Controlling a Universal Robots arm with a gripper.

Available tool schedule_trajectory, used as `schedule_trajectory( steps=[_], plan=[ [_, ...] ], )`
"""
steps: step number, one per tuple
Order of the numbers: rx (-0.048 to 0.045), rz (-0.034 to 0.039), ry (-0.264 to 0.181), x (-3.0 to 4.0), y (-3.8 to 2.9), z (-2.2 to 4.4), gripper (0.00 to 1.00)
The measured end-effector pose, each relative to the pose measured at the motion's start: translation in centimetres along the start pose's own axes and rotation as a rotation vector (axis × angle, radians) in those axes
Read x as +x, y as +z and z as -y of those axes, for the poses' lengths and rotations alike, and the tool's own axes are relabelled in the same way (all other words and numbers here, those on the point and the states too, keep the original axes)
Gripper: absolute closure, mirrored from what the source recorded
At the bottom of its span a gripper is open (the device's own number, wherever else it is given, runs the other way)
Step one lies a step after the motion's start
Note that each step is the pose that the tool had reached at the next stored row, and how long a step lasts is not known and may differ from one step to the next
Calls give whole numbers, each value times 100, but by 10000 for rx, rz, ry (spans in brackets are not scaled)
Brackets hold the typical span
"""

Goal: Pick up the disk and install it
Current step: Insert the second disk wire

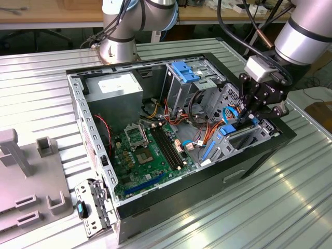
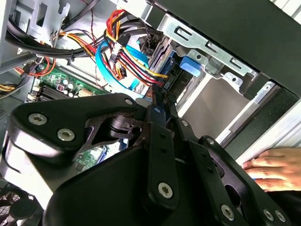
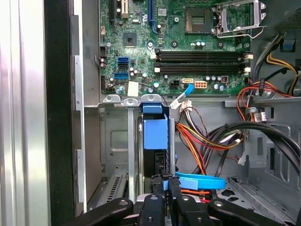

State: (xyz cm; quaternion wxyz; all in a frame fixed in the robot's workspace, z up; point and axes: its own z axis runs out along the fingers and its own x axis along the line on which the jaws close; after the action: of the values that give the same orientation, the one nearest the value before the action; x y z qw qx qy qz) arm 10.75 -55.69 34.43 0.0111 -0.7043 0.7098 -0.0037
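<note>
The disk (image 3: 155, 134) stands on edge in a slot of the grey drive cage (image 3: 113, 141), its bright blue caddy rail facing out. My gripper (image 3: 168, 184) sits at the disk's outer end, and its fingers are shut on the blue rail, a bit of which shows between the tips. In the exterior view my gripper (image 1: 247, 118) hangs over the case's corner at that view's right, just above the disk (image 1: 227, 129). The second wrist view shows the gripper (image 2: 157, 104) closed tight beside the disk (image 2: 189, 66).
The open computer case (image 1: 176, 202) lies on a ribbed metal table. Bundles of red, orange and black cables (image 3: 211, 136) and a blue data cable (image 3: 202, 181) crowd the cage. A fixed blue bracket (image 1: 184, 70) tops the rear cage. A person's hand (image 2: 273, 167) rests outside the case.
</note>
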Motion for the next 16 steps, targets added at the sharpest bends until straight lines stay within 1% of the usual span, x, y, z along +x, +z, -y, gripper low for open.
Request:
schedule_trajectory(
  steps=[7,12,16],
  plan=[
    [0,10,0,0,31,-1,84],
    [-1,22,1,0,70,-2,84],
    [-1,33,1,1,81,-2,84]
  ],
)
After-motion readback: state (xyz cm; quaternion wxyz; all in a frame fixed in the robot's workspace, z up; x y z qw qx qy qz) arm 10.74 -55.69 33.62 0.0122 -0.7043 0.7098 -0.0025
